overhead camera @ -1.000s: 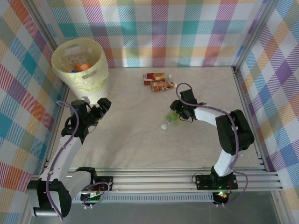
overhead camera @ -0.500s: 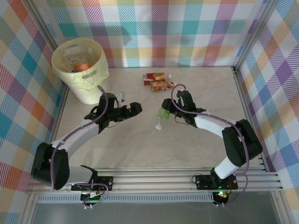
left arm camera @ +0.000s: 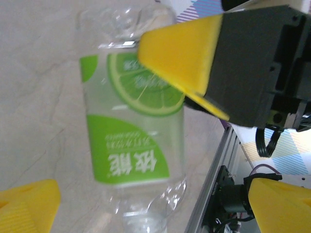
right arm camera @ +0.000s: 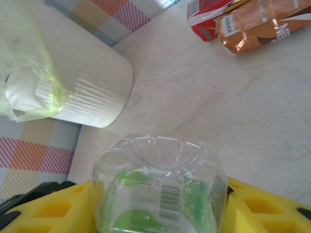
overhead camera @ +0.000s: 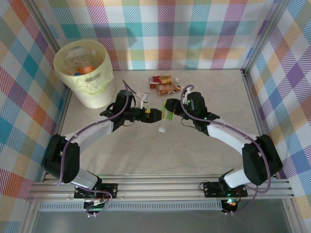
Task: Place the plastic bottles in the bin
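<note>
Centrally, right gripper (overhead camera: 170,108) jaws clamped green-label bottle (overhead camera: 167,118) over mid surface (overhead camera: 146,155); left gripper (overhead camera: 153,114) jaws gaped wide around it. Beyond, red and brown bottles (overhead camera: 164,85) lay together. Far left, bin (overhead camera: 60,57) held several bottles (overhead camera: 83,69), orange cap showing.
</note>
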